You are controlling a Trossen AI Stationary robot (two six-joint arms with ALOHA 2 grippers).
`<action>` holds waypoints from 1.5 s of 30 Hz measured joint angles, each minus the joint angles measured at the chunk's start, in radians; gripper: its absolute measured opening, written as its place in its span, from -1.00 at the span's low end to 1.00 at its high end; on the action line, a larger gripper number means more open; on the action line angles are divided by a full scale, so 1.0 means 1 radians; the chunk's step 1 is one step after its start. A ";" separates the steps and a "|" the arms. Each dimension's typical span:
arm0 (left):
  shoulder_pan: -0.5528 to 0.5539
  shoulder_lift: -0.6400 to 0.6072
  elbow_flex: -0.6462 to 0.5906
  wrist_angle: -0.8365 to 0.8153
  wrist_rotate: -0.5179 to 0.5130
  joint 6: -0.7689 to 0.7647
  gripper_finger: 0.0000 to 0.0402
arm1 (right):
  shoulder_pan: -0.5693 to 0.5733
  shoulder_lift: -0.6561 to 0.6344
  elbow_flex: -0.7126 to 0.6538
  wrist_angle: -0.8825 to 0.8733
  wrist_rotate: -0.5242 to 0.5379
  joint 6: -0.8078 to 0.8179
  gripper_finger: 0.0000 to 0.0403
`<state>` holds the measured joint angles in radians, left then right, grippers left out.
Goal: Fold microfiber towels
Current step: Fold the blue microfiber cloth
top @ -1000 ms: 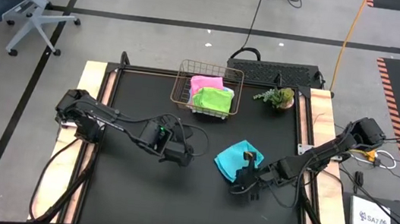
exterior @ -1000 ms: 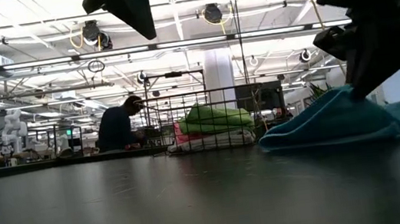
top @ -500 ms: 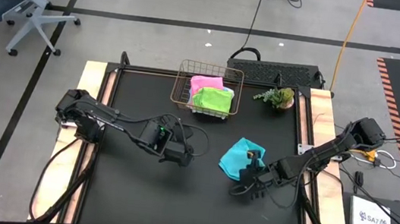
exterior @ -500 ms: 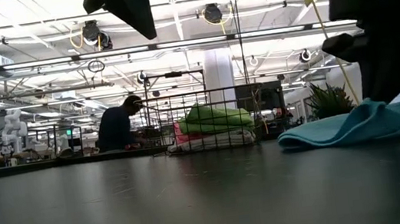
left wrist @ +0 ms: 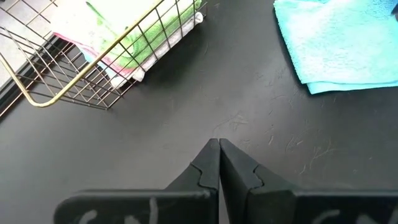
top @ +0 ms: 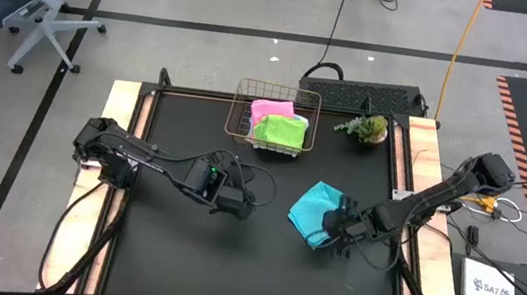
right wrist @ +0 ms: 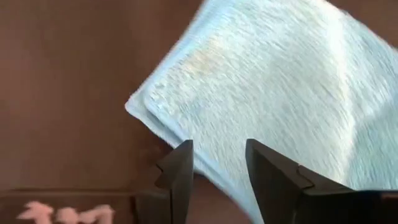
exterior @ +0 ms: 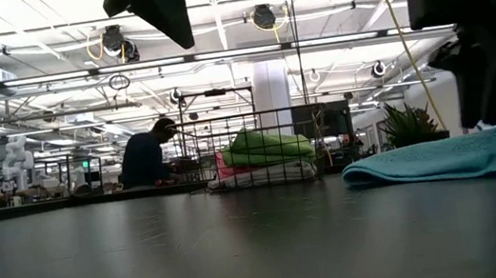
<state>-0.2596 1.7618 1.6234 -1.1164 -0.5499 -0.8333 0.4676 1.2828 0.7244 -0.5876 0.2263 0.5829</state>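
The cyan towel point(top: 314, 214) lies flat on the dark surface point(top: 171, 247), directly under and ahead of the right tool point(top: 338, 232) — fingers apart, empty, over its near edge. The left tool point(top: 249, 202), fingers together, hangs farther off beside it. The basket point(top: 273, 119) holds pink and green towels; a person sits in the room beyond.

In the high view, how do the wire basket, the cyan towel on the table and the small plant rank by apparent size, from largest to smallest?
1. Wire basket: it covers the most area.
2. Cyan towel: clearly smaller than the basket; the right gripper hides its near corner.
3. Small plant: the smallest.
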 joint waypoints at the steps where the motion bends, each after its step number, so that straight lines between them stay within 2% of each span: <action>1: 0.000 0.000 0.000 0.001 0.000 0.000 -0.94 | -0.005 -0.025 0.000 -0.024 -0.015 0.042 -0.30; 10: 0.002 0.000 0.000 0.012 0.000 0.016 -0.96 | -0.011 -0.225 0.000 -0.275 -0.050 0.378 -0.37; 17: 0.002 0.000 0.000 0.014 0.000 0.019 -0.99 | -0.011 -0.255 -0.001 -0.292 -0.062 0.508 -0.37; 23: 0.002 0.000 0.000 0.014 0.000 0.019 -0.94 | -0.031 -0.245 -0.095 -0.201 -0.126 0.584 -0.37; 28: 0.002 0.000 0.000 0.014 0.003 0.031 -0.98 | -0.060 -0.246 -0.200 -0.032 -0.126 0.610 -0.38; 33: 0.002 0.000 0.000 0.014 0.009 0.036 -0.93 | -0.093 -0.246 -0.257 0.131 -0.125 0.607 -0.38; 40: 0.002 0.000 0.000 0.014 0.009 0.053 -0.98 | -0.115 -0.248 -0.264 0.136 -0.125 0.600 -0.39; 45: 0.002 0.000 0.000 0.014 0.009 0.053 -0.94 | -0.116 -0.277 -0.264 0.116 -0.127 0.608 -0.45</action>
<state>-0.2577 1.7618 1.6234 -1.1023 -0.5407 -0.7803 0.3519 1.0060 0.4606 -0.4714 0.0998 1.1912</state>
